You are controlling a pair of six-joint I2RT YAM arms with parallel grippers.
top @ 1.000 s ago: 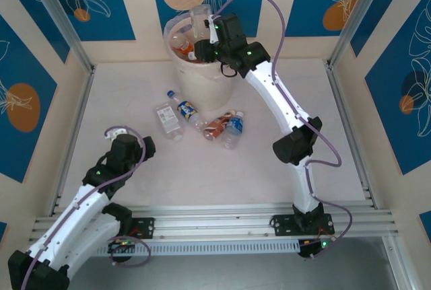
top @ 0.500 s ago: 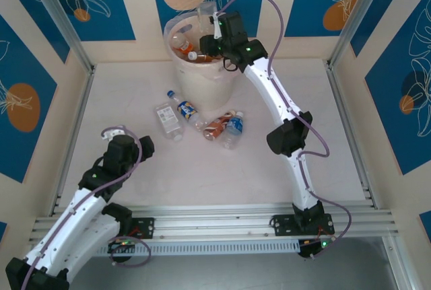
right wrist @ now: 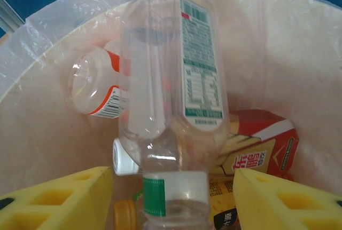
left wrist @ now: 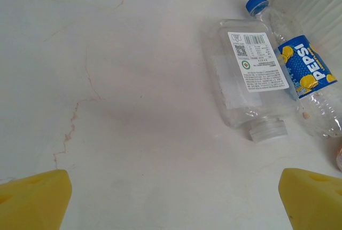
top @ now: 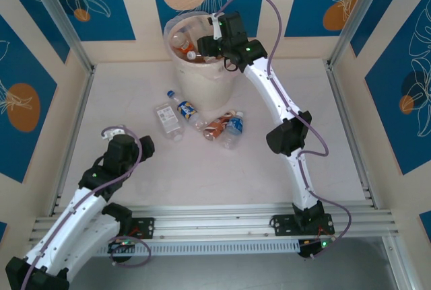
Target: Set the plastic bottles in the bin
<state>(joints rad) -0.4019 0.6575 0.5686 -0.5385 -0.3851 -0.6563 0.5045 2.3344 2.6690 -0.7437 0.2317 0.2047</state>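
The pale bin (top: 202, 85) with a clear liner stands at the back of the table. My right gripper (top: 205, 34) hangs over its mouth. In the right wrist view a clear bottle with a green-white label (right wrist: 165, 80) sits neck-down between the yellow fingers (right wrist: 64, 198), with a gap on each side, so the right gripper (right wrist: 173, 192) is open. An orange-labelled bottle (right wrist: 96, 88) lies in the bin (right wrist: 288, 54). On the table lie a flat clear bottle (top: 168, 118), a Pepsi bottle (top: 187, 110), an orange-labelled bottle (top: 217, 126) and a blue-labelled bottle (top: 233, 128). My left gripper (top: 114, 132) is open.
A red drink carton (right wrist: 262, 139) and an orange cap (right wrist: 124, 214) lie in the bin. In the left wrist view the flat clear bottle (left wrist: 248, 80) and the Pepsi bottle (left wrist: 304, 70) lie ahead on the right, beside the bin wall (left wrist: 320, 0). Frame rails edge the table.
The right gripper's jaws have parted from the clear bottle's neck, and the bottle has sunk from above the bin's rim into the bin. The left arm has barely moved.
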